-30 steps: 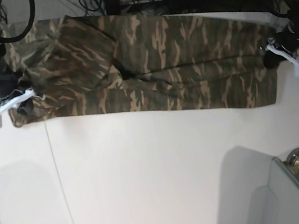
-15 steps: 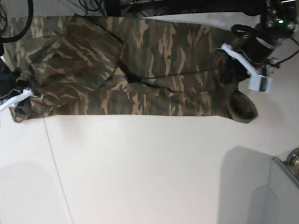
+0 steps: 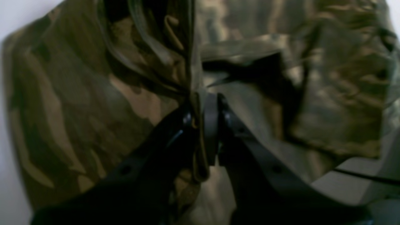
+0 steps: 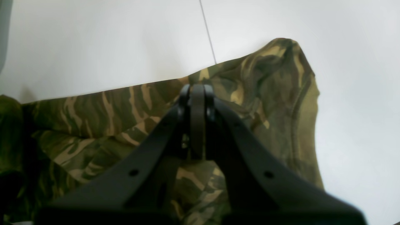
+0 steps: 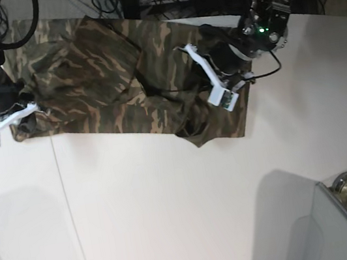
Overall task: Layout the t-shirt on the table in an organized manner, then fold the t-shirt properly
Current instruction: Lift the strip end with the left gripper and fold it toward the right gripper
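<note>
The bench (image 5: 175,222) carries the t-shirt (image 5: 87,84) along its far edge. Left fingers (image 3: 204,125) pinch a hem fold, apparently carried over the body; slippage would crumple it. Right fingers (image 4: 197,103), clamped together over the sleeve end; whether they pin cloth is unclear.

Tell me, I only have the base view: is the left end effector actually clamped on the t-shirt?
Observer: Yes. In the left wrist view the left end effector is shut on a bunched fold of the t-shirt.
Operator: And the right one?
Observer: In its wrist view the right end effector is shut, over the shirt's edge; whether cloth is pinched I cannot tell.
Operator: Anything near it?
Observer: The table shows a thin dark seam line running up to the shirt's edge.
</note>
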